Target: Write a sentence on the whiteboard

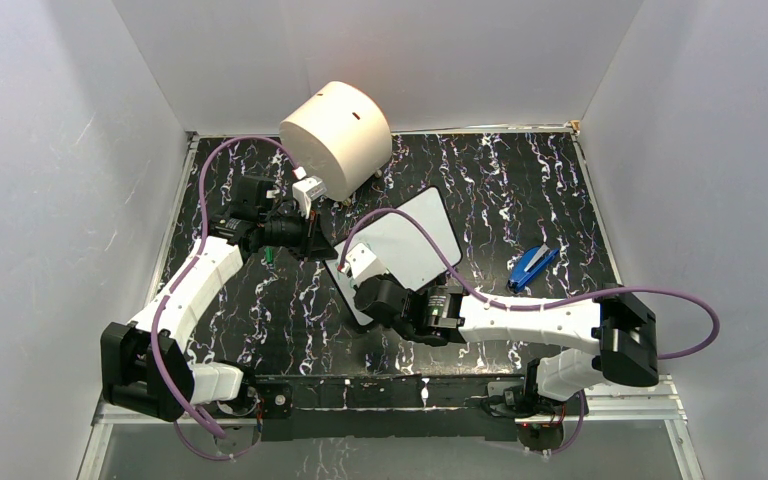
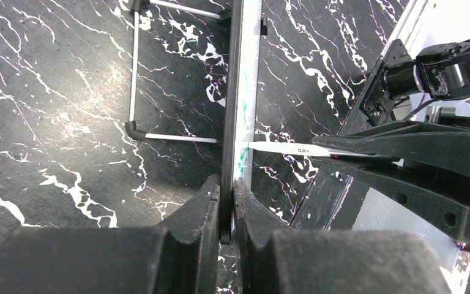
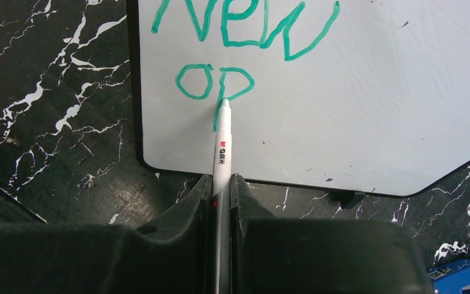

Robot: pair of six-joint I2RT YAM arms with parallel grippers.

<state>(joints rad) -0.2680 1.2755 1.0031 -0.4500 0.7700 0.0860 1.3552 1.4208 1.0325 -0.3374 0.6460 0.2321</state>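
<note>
Pressing marker (image 3: 222,153) tip onto the whiteboard (image 3: 373,92), dead ahead of the right gripper (image 3: 221,184), jaws clamped on the barrel, long axis pointing into the "p" stem. Steadying the board mid-table, left gripper (image 2: 226,190) pinching its edge. Reading the sentence (image 3: 245,24) so far: "New", "op"; red "M" logo on barrel.

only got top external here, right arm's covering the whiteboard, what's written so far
Observer: The right wrist view shows green lettering on the whiteboard: "New", with "op" underneath.
Operator: is the pen on the board right now
Observer: The marker, clamped in the right gripper, has its tip on the stem of the "p".
Operator: what's the left arm doing
Observer: In the left wrist view, the left gripper is pinched shut on the whiteboard's edge.
</note>
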